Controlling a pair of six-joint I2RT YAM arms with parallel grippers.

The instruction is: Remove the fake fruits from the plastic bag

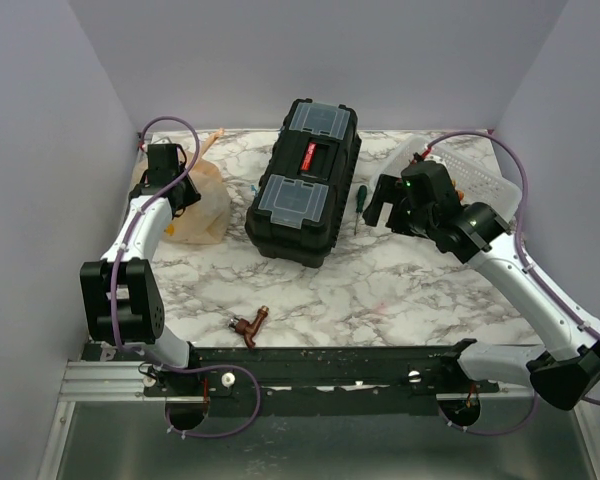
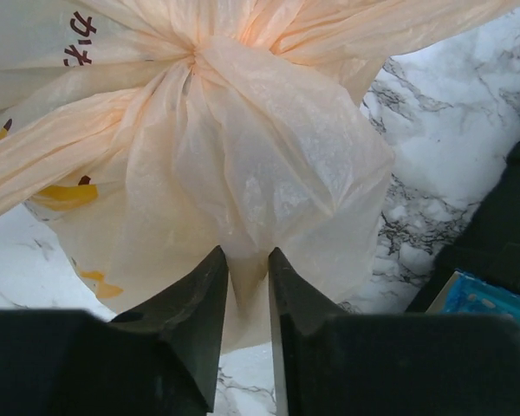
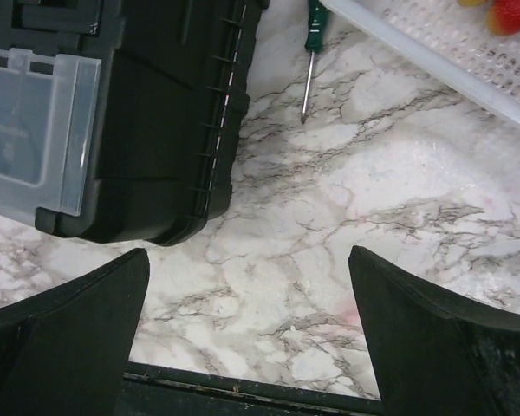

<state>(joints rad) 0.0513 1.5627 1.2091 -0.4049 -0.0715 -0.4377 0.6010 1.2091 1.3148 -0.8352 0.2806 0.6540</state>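
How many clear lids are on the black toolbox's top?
2: one clear lid at the black toolbox's far end, the other at its near end, with the red-marked handle between them. None looks hidden.

Top external: set high behind the arm bases, looking down and forward across the whole marble bench (image 1: 380, 290); left wrist: very near, facing along the left end effector (image 2: 247, 256) into the plastic bag (image 2: 243, 147), black toolbox (image 2: 503, 230) at the right edge; right wrist: farther off, tilted down past the right end effector (image 3: 249, 256) onto bench, toolbox and screwdriver (image 3: 313, 30); all shared with the overhead view.
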